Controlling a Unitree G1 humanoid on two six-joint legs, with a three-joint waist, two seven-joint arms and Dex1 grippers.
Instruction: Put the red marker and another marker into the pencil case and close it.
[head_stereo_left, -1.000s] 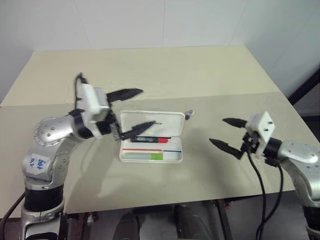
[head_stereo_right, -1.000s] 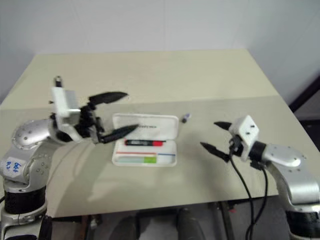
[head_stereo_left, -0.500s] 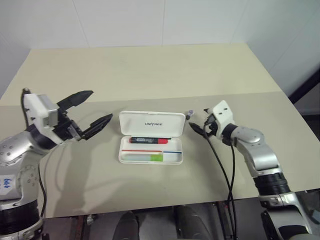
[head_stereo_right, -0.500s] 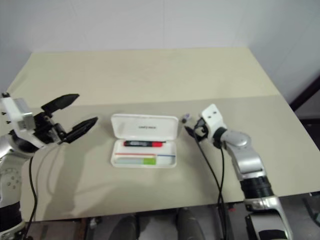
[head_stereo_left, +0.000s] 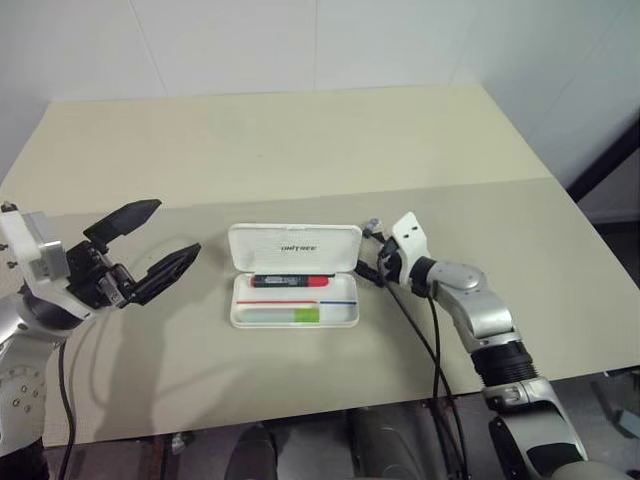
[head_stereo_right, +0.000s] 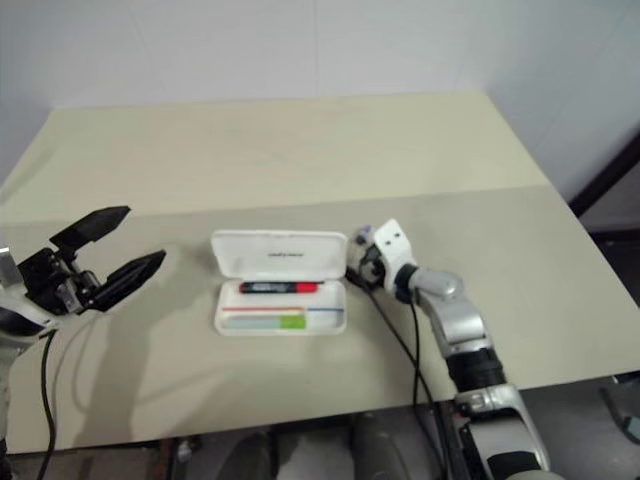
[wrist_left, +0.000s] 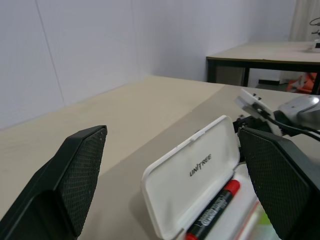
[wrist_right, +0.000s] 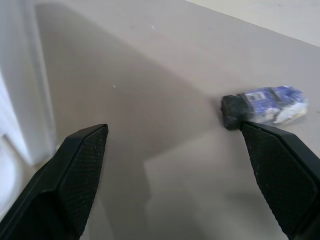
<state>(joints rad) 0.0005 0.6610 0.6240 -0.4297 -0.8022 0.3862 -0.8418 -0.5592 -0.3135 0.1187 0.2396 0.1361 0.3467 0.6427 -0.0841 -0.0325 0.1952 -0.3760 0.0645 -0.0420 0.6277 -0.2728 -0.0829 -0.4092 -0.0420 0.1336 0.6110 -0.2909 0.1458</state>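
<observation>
white plastic makes up the one pencil case (head_stereo_left: 295, 288), lying open near the middle of the beige tabletop (head_stereo_left: 300, 150), its lid (head_stereo_left: 295, 247) tipped up at the far side with small dark lettering on it. two markers lie inside the tray: one red marker (head_stereo_left: 293, 281), black-barrelled with its red end toward the robot's right, along the edge by the hinge, and one lime-green marker (head_stereo_left: 290, 315) along the near edge. between them run thin red and blue lines. one small grey-and-blue cap-like bit (head_stereo_left: 374, 227) sits on the tabletop just beyond the case's far right corner.

two pincers are in view. left pincer (head_stereo_left: 150, 245) hangs above the tabletop, well apart from the case on its left side, fingers spread wide, holding nothing. right pincer (head_stereo_left: 368, 268) is low, just beside the case's right end, near the lid's corner; its fingers are wide apart in the right wrist view, with bare tabletop and the small bit (wrist_right: 265, 106) between them, gripping nothing. whether it touches the case i cannot tell.
</observation>
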